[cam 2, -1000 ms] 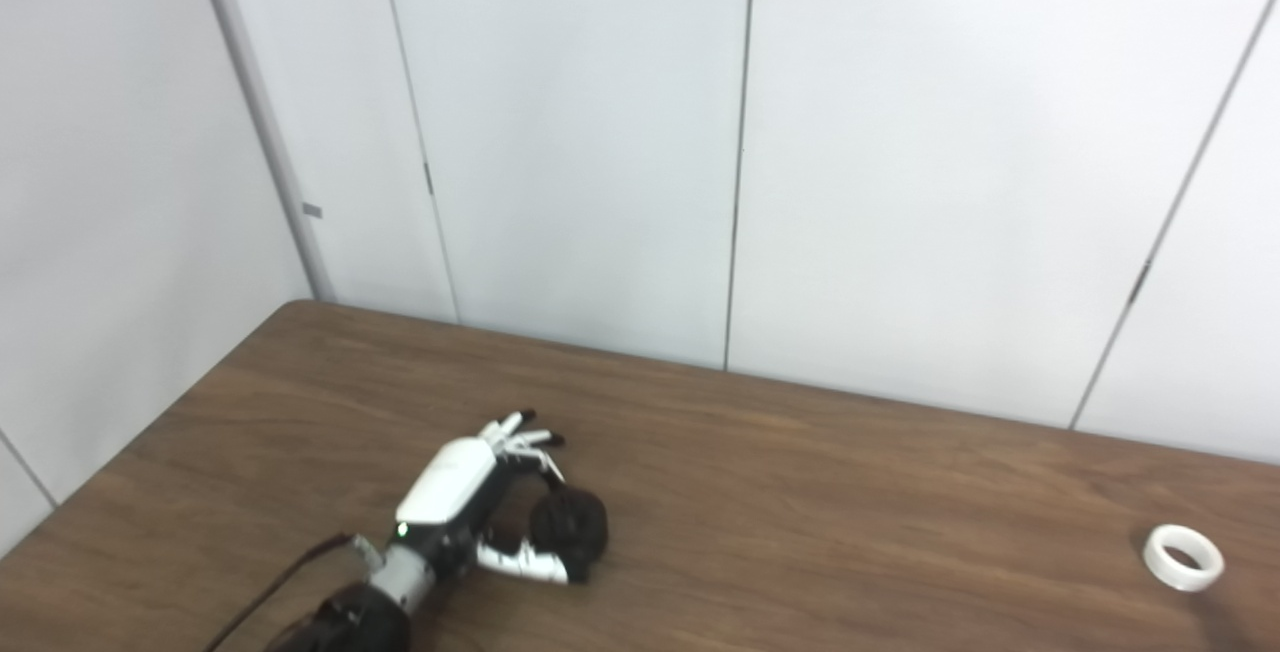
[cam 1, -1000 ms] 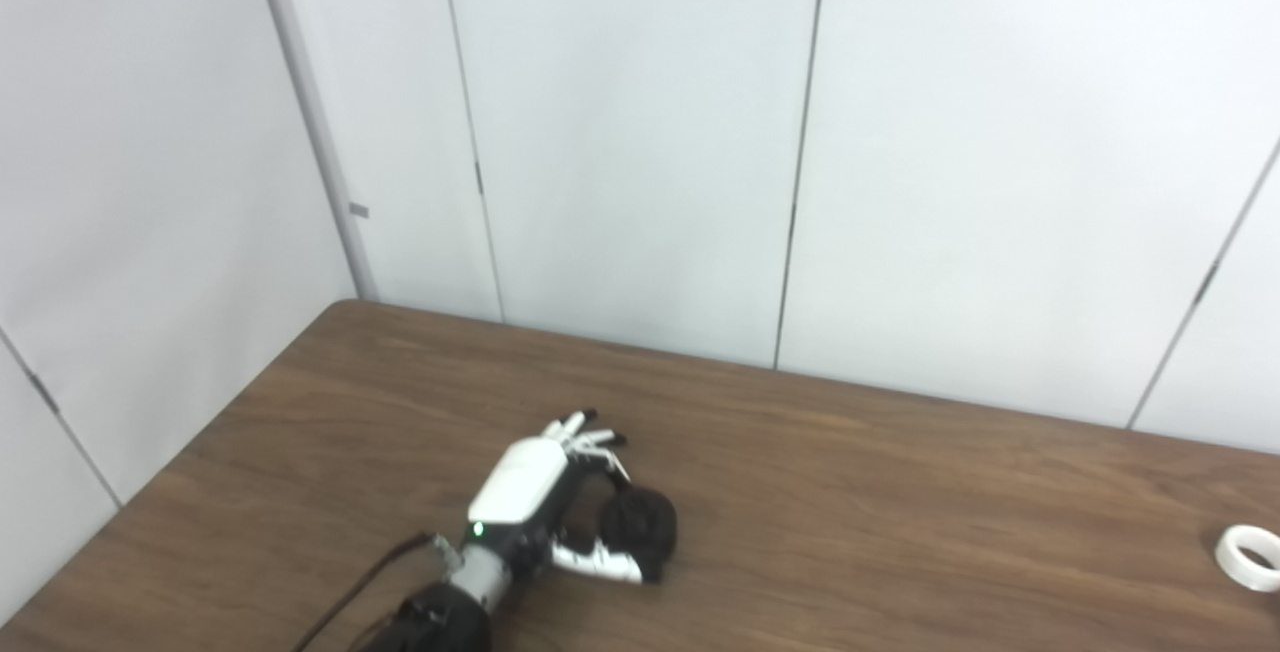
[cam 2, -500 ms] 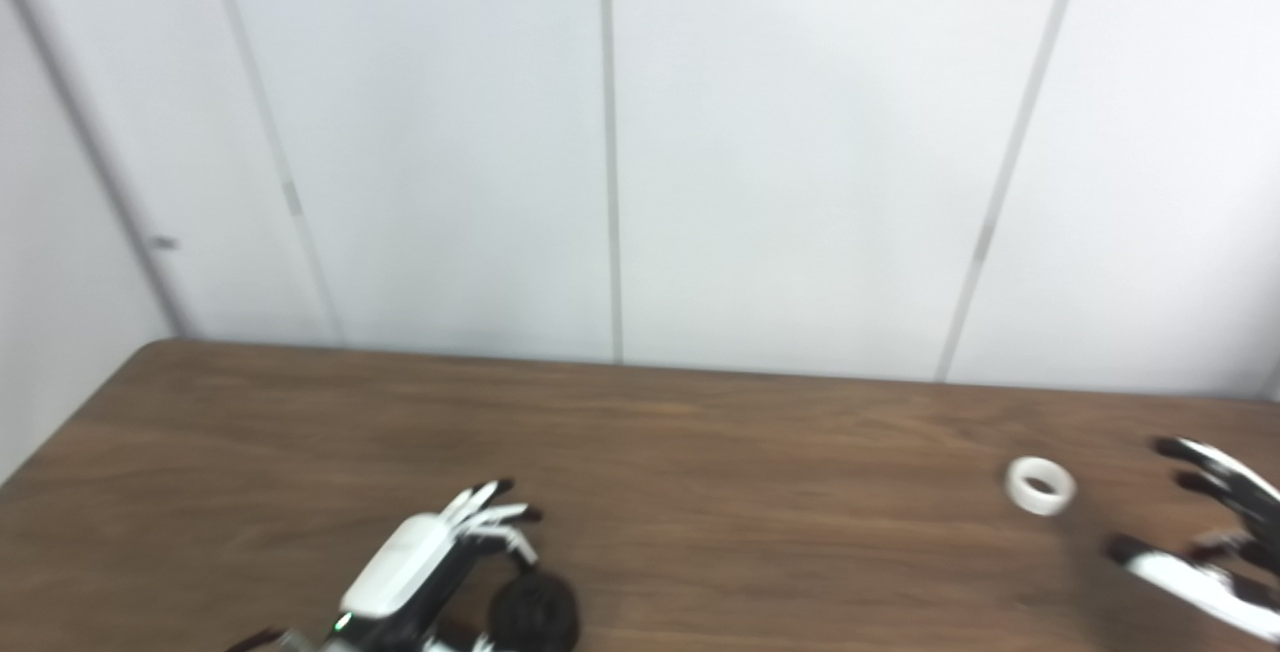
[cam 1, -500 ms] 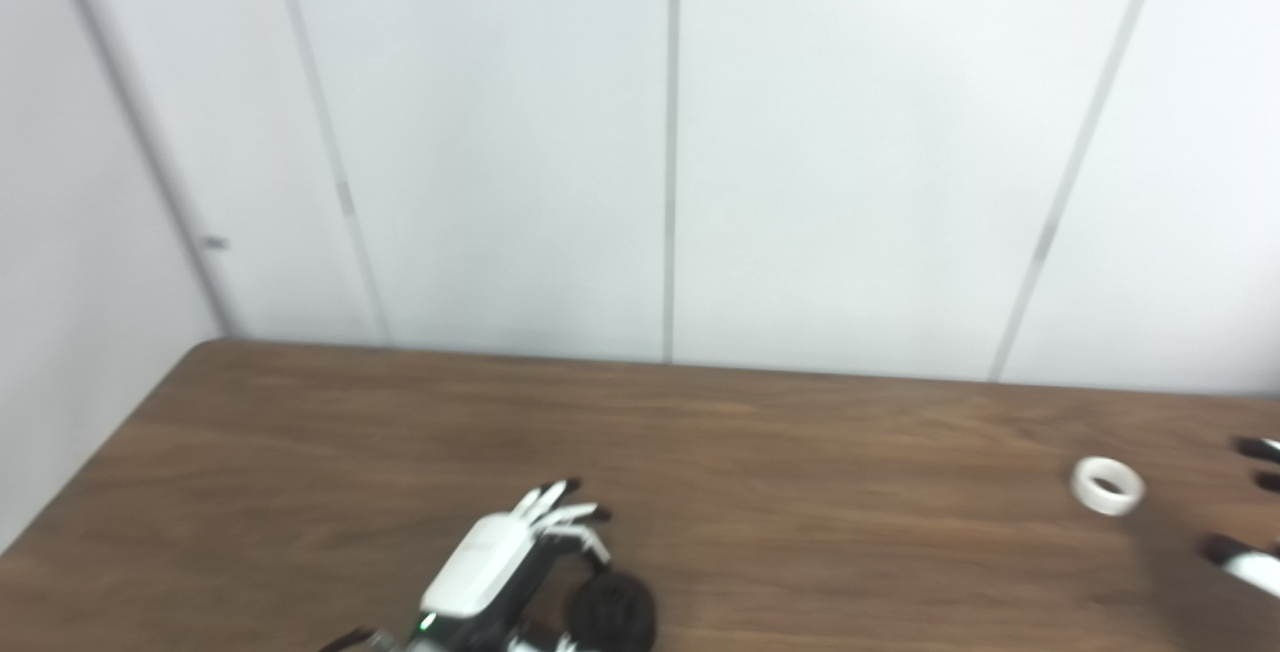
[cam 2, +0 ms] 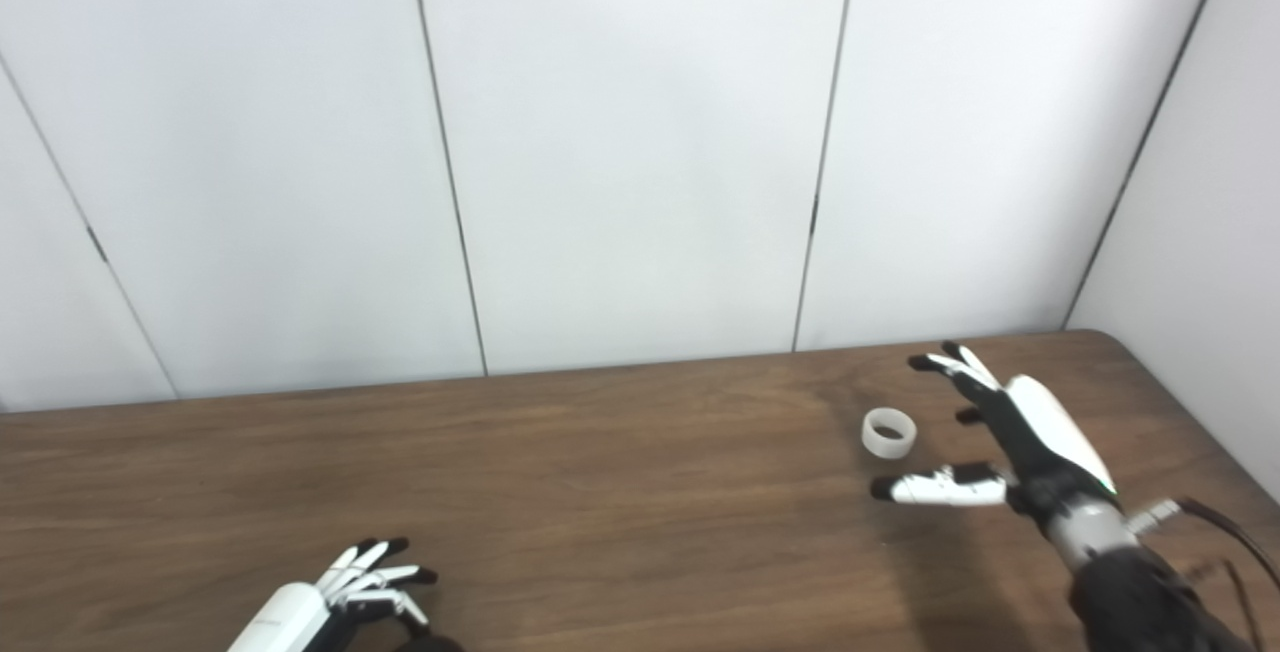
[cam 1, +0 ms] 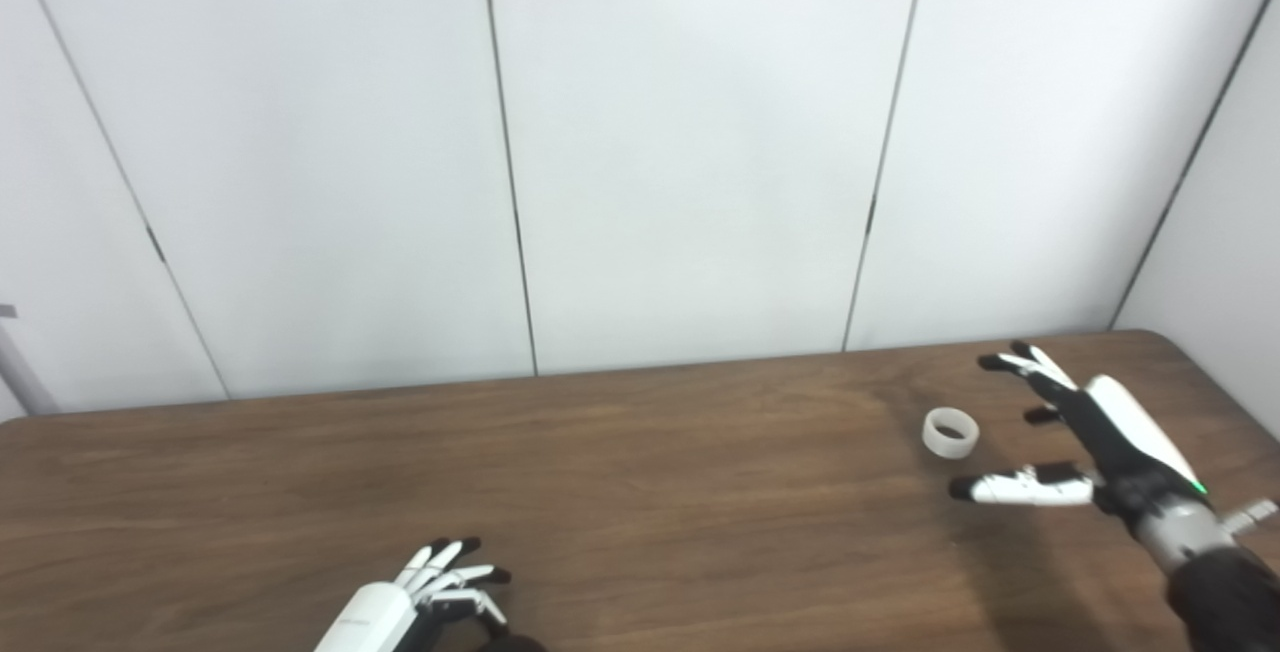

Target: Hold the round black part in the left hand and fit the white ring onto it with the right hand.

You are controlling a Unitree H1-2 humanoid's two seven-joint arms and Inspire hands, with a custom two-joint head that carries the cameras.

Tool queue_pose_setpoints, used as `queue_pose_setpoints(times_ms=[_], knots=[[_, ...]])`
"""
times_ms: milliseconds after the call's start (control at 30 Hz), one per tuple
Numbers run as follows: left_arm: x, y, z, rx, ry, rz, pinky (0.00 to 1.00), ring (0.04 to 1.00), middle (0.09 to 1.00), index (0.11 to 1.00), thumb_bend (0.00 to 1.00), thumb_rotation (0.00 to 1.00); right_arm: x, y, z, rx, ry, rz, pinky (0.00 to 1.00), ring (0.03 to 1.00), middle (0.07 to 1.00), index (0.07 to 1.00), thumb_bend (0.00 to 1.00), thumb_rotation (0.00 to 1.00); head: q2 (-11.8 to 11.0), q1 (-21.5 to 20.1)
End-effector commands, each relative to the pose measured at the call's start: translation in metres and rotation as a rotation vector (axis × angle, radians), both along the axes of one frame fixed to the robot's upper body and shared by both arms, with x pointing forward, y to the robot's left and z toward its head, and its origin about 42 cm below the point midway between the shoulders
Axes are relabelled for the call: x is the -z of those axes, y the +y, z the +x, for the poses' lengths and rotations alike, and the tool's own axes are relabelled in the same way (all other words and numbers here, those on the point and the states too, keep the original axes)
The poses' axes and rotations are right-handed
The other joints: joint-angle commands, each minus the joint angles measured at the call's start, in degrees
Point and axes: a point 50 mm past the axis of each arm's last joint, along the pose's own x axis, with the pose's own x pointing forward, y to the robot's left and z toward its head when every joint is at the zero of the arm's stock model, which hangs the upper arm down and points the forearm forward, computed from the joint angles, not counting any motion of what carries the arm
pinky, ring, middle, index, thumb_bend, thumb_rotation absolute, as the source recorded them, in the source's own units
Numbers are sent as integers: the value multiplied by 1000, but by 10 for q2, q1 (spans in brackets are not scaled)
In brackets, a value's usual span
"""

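White ring (cam 1: 950,432) lay at right, flanked by the wide-spread right hand (cam 1: 1085,437) for grasping; left hand's (cam 1: 405,607) grip was indiscernible.

brown wooden table (cam 1: 640,472) — white ring (cam 1: 950,432) lies on it, far right.

Matt wood-grain table (cam 1: 640,472), smooth white ring (cam 1: 950,432), glossy plastic right robot hand (cam 1: 1085,437)
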Motion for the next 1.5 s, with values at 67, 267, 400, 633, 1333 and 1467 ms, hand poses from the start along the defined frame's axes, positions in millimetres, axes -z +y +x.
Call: queue_pose_setpoints(times_ms=[67, 267, 400, 633, 1333, 1467], knots=[[-7, 10, -2, 26, -46, 41, 1000, 938, 809, 479, 519, 42, -29, -8, 21, 18, -20, -91, 824, 990, 1000, 849, 929, 327, 0, -19], [-8, 16, -4, 28, -42, 49, 1000, 945, 808, 479, 520, 41, -31, -11, 47, 18, 56, -208, 868, 1000, 1000, 806, 937, 277, 2, -32], [-9, 19, -6, 30, -41, 50, 1000, 949, 815, 480, 520, 41, -31, -12, 63, 20, 116, -256, 950, 1000, 1000, 784, 925, 261, 3, -34], [-10, 23, -10, 26, -31, 52, 1000, 950, 818, 480, 519, 42, -34, -10, 81, 32, 185, -310, 970, 1000, 1000, 796, 930, 243, 5, -38], [-10, 26, -23, 28, -18, 10, 1000, 955, 815, 479, 519, 42, -34, -12, 106, 28, 256, -320, 1000, 1000, 1000, 815, 915, 286, 12, -37], [-13, 27, -26, 27, -14, 8, 1000, 956, 817, 479, 520, 42, -33, -13, 108, 21, 265, -318, 1000, 1000, 1000, 788, 912, 295, 16, -34]])
